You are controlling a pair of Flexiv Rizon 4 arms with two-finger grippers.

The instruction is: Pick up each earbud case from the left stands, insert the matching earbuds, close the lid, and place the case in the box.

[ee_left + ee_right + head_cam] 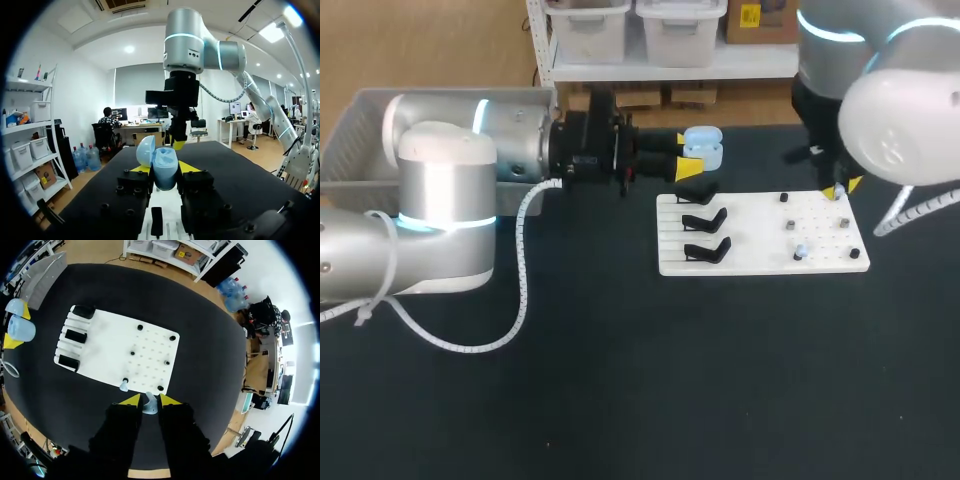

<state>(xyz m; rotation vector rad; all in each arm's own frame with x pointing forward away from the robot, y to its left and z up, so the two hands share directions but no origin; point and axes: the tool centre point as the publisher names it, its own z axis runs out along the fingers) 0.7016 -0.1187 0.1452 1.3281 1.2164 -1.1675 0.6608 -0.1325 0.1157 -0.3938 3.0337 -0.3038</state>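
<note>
My left gripper (686, 153) is shut on a light blue earbud case (705, 150) and holds it in the air behind the white board (760, 262). The case's lid (145, 150) stands open, and the case body (165, 169) sits between the yellow tips. My right gripper (840, 188) hangs over the board's far right corner, shut on a small pale blue earbud (149, 404). A second earbud (123, 385) stands on the board near its front edge. In the left wrist view, my right gripper (178, 145) hangs just ahead of the case.
Three black stands (706, 219) line the board's left side with nothing on them. Small dark pegs (790, 225) dot its right half. A grey box (350, 140) sits at the table's far left, behind my left arm. Black tabletop lies in front of the board.
</note>
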